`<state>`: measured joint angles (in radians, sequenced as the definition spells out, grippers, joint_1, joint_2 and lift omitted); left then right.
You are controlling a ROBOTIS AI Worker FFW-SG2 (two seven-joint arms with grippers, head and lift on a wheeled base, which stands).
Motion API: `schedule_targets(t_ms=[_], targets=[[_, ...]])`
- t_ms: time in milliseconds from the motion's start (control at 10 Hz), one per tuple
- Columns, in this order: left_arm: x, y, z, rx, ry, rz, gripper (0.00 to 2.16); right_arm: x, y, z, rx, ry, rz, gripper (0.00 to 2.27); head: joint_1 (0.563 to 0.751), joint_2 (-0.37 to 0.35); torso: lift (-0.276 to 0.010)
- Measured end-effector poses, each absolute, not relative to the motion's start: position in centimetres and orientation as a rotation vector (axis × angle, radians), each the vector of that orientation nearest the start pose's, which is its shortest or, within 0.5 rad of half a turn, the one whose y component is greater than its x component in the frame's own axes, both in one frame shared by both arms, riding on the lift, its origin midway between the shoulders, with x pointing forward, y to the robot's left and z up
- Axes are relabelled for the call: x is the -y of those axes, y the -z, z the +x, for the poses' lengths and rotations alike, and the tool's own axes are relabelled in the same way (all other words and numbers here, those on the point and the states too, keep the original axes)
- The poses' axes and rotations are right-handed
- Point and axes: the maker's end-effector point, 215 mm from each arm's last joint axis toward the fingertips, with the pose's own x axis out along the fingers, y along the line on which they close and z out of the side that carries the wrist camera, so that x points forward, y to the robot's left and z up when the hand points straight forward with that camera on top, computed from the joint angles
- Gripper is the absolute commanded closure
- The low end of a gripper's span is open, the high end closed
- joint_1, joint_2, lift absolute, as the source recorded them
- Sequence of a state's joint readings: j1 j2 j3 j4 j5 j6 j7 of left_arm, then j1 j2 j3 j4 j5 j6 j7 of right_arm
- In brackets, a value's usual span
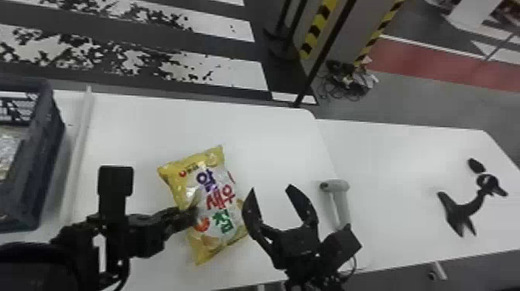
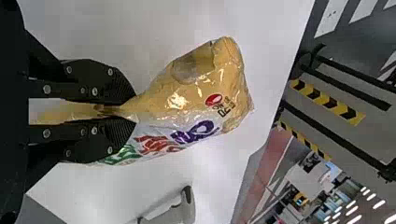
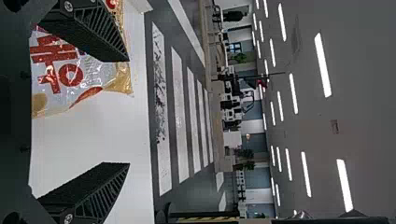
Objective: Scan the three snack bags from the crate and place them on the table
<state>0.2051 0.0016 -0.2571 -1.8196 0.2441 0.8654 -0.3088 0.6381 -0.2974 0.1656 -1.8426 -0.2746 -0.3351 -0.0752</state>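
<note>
Your left claw grips snack bag; right claw, wide beside it, could knock it loose if you rush

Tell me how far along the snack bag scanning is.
One snack bag is out of the crate, pinched in the left gripper. The right gripper is open and the scanner ungripped, so scanning and releasing this bag probably remain. Silvery contents in the crate suggest more bags to go.

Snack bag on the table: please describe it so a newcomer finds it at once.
On the white table, right of the dark crate, the left gripper pinches the bag. It is yellow and white with large coloured characters, unlike the grey scanner.
</note>
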Motion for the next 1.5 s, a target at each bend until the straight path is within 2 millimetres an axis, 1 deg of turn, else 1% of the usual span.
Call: schedule_targets(t_ms=[100,200,300,400,500,700,800,900,1000,1100,1200,1300,1500], targets=[[1.3,52.5,39.0,-0.819,0.615,-0.205,0.03,21.3,41.9,37.0,-0.092,-0.132,0.106,0.08,0.695,-0.336,-0.062],[0.6,52.6,39.5,-0.802,0.584,-0.143,0.03,21.3,41.9,37.0,-0.093,-0.132,0.106,0.08,0.695,-0.321,-0.062],[-0.2,52.0,40.3,-0.767,0.551,-0.106,0.03,21.3,42.0,37.0,-0.094,-0.131,0.105,0.08,0.695,-0.307,-0.062],[-1.2,51.0,41.1,-0.717,0.514,-0.07,0.03,21.3,42.1,37.0,-0.095,-0.131,0.105,0.08,0.695,-0.289,-0.062],[-1.9,49.3,41.9,-0.656,0.485,-0.056,0.03,21.3,42.1,37.0,-0.096,-0.131,0.105,0.08,0.695,-0.274,-0.062],[-3.9,45.3,43.1,-0.52,0.441,-0.069,0.04,21.3,42.1,37.0,-0.096,-0.13,0.106,0.08,0.695,-0.247,-0.062],[-5.5,42.7,43.9,-0.413,0.411,-0.07,0.04,21.3,42.1,37.1,-0.097,-0.13,0.106,0.08,0.695,-0.219,-0.062],[-7.3,40.0,44.7,-0.296,0.377,-0.069,0.04,21.2,42.2,37.1,-0.098,-0.132,0.107,0.08,0.695,-0.206,-0.062],[-9.3,37.9,44.9,-0.203,0.344,-0.064,0.06,21.0,42.2,37.1,-0.099,-0.136,0.109,0.08,0.695,-0.173,-0.062],[-11.3,36.6,44.7,-0.139,0.312,-0.057,0.06,20.6,42.3,37.2,-0.105,-0.144,0.109,0.1,0.695,-0.14,-0.062],[-12.9,36.2,44.4,-0.113,0.285,-0.055,0.07,20.2,42.4,37.3,-0.113,-0.152,0.108,0.1,0.695,-0.107,-0.062],[-14.9,36.3,43.9,-0.102,0.254,-0.06,0.07,19.7,42.6,37.4,-0.127,-0.164,0.106,0.1,0.695,-0.073,-0.062],[-17.1,36.5,42.8,-0.101,0.223,-0.074,0.07,18.9,44.0,37.7,-0.19,-0.183,0.098,0.09,0.695,-0.032,-0.062]])
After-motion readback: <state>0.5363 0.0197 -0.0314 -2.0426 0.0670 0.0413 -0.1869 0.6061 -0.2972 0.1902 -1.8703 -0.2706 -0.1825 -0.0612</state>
